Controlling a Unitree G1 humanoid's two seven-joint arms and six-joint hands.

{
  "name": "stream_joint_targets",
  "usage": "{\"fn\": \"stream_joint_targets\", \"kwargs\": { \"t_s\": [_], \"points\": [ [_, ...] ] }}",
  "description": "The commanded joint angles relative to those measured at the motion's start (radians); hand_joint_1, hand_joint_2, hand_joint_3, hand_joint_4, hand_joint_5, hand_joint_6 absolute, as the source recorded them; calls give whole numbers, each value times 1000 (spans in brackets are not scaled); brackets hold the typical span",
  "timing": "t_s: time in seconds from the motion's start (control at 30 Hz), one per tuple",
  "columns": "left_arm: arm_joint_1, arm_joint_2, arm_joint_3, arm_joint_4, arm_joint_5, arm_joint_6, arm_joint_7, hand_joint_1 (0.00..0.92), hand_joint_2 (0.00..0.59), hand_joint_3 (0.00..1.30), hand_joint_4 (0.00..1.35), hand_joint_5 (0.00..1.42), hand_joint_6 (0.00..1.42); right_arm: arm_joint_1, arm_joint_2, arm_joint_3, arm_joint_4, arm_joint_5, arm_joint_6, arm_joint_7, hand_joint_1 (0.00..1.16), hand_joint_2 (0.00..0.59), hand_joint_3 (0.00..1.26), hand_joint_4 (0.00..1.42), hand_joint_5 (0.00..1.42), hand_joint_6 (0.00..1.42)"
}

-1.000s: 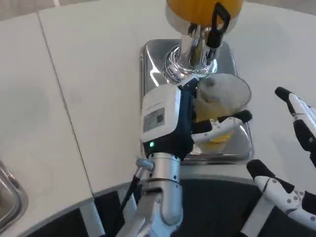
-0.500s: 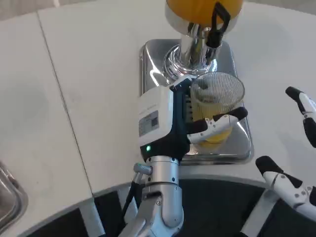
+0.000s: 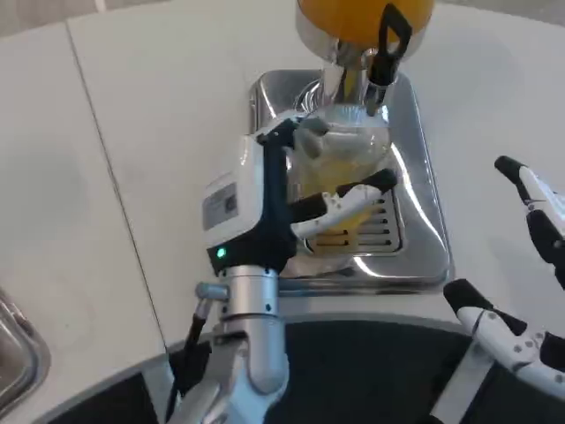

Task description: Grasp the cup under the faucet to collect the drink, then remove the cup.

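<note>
Now the left hand (image 3: 291, 199) grips the cup (image 3: 340, 168) and has carried it left and back on the drip tray (image 3: 415, 256) compared with half a second ago, when it stood nearer the tray's front right. The slotted grate (image 3: 371, 231) at the front of the tray is partly bare now; earlier the cup sat over it. The cup sits close under the black-handled faucet (image 3: 386, 49) of the dispenser (image 3: 362, 18), roughly below the spout, with yellow drink low inside it; the cup looks blurred, so the exact level is unclear. Fingers (image 3: 353, 199) wrap the far side of the cup, thumb on the near side.

The right hand (image 3: 530, 265) waits at the right edge of the table (image 3: 159, 132), fingers apart, holding nothing, about where it was a second ago after drifting slightly.

Judgement: the move lifts the cup and carries it left, so the removal looks in hand, not the collecting step. Whether the faucet is flowing cannot be told. Risk: the cup looks slightly tilted in the grasp, so it could spill.
</note>
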Motion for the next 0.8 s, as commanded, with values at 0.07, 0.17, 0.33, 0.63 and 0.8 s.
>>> {"fn": "stream_joint_targets", "kwargs": {
  "t_s": [0.07,0.17,0.33,0.63,0.8],
  "points": [
    [39,29,2,-66,13,-19,1,675,42,1140,1172,1424,1424,6,-10,29,-13,-1,14,-13,429,388,0,0,0,15],
    [62,56,6,-91,17,-24,1,683,30,1141,1172,1424,1424,7,-11,45,-10,-4,15,-20,430,388,0,0,0,16],
    [88,105,32,-130,17,-32,4,684,17,1141,1157,1424,1424,9,-14,65,-7,-12,14,-29,431,388,0,0,0,28],
    [183,192,87,-235,9,-42,-16,690,5,1141,1171,1424,1424,-6,-25,93,6,-18,18,-35,432,388,0,0,0,31],
    [268,255,140,-323,0,-65,-38,687,0,1141,1175,1424,1424,-10,-34,98,10,-21,15,-36,432,388,0,0,0,31]
  ]
}}
